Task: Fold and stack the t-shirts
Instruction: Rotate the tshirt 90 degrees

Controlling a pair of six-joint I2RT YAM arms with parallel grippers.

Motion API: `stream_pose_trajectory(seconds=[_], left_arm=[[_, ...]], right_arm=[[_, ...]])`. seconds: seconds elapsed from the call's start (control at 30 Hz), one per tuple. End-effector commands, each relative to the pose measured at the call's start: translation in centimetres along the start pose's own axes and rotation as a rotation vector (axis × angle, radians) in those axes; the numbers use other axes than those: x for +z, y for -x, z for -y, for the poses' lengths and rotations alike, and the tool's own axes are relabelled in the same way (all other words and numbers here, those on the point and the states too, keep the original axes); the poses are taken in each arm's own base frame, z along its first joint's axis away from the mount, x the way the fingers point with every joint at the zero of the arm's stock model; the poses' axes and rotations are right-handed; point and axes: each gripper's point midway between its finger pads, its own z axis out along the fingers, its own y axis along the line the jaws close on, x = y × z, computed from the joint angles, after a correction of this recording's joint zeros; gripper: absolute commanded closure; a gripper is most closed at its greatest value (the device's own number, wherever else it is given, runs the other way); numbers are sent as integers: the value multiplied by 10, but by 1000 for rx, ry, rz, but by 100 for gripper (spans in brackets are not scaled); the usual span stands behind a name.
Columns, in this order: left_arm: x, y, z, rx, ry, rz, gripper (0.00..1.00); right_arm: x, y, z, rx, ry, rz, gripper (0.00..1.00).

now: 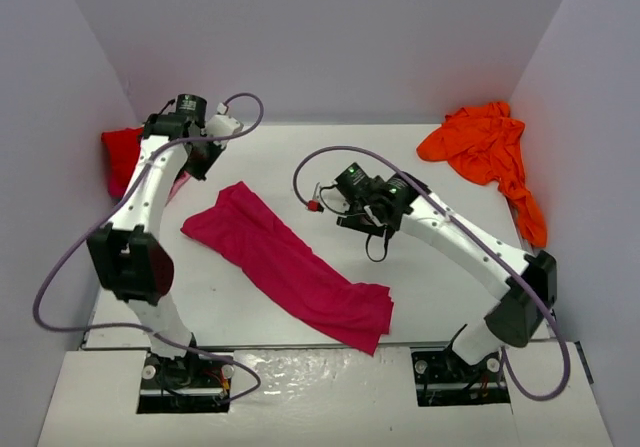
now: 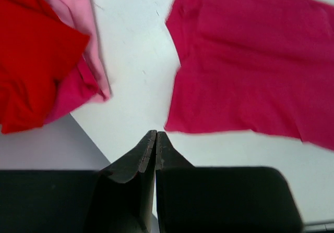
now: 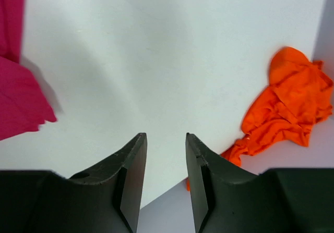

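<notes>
— Which step?
— Folding: soft magenta-pink cloth t-shirt [image 1: 285, 267] lay stretched from ten to five o'clock; left gripper [image 2: 156, 135] pressed together, right gripper [image 3: 166, 139] spread, both empty. Next move likely: regripping an end

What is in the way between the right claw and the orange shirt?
Nothing visible. In the right wrist view, only bare white table lies between the right gripper, its jaws apart and empty, and the crumpled orange t-shirt at the table's edge.
</notes>
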Motion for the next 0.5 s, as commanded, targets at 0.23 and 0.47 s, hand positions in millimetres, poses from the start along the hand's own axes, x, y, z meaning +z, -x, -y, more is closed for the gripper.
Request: stream_pose_trajectory(seconds=[0.23, 0.47], left_arm=[[9, -115, 97, 97, -267, -230, 100], [45, -132, 112, 81, -344, -312, 100]], right_arm=[[-2, -49, 50, 59, -88, -65, 71], [-10, -73, 75, 132, -122, -64, 73]])
